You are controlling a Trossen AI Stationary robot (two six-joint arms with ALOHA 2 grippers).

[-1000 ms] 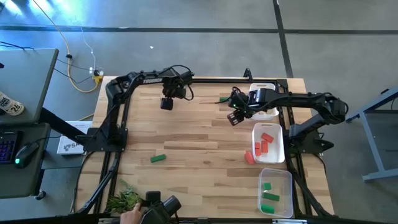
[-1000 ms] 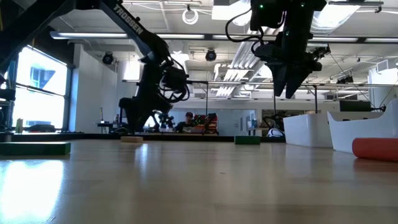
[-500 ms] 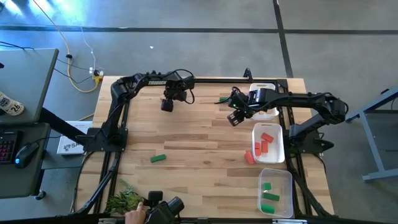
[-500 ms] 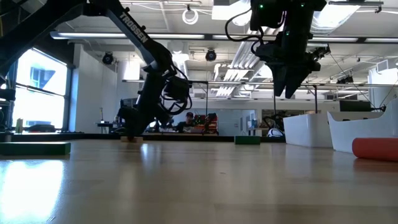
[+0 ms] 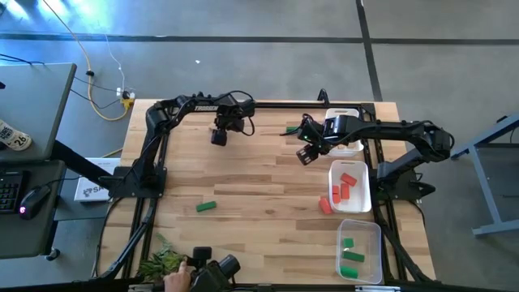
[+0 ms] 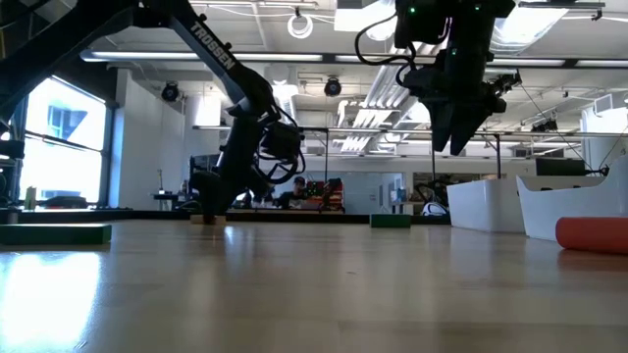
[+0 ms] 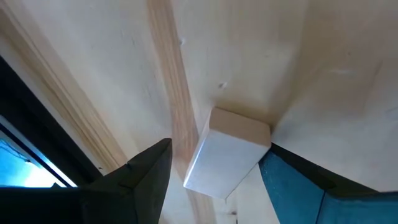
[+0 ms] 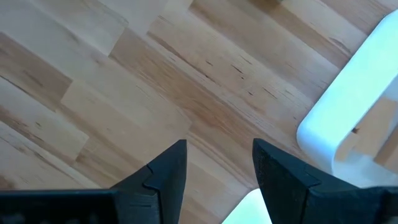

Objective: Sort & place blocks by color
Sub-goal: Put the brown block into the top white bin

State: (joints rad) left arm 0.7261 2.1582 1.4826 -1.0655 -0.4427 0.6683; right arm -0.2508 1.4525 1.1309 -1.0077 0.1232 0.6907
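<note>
A plain tan block (image 7: 231,146) lies flat on the table near its far edge; in the low view (image 6: 205,220) it shows under my left gripper. My left gripper (image 5: 219,138) is down at the table, open, one finger (image 7: 146,180) on each side of the block; whether they touch it, I cannot tell. My right gripper (image 5: 306,154) hangs open and empty above the table, right of centre. A green block (image 5: 206,207) lies near the table's middle left, another green block (image 5: 292,128) at the far edge, and a red block (image 5: 325,204) beside a white tray.
A white tray (image 5: 362,188) with red blocks stands at the right edge, and a clear tray (image 5: 375,243) with green blocks nearer the front. Another white tray (image 8: 348,124) stands at the far right under my right arm. A person's hand (image 5: 172,281) shows at the near edge.
My left gripper has gone down to the table, and its open fingers now stand around the tan block. The block has stayed where it was.
</note>
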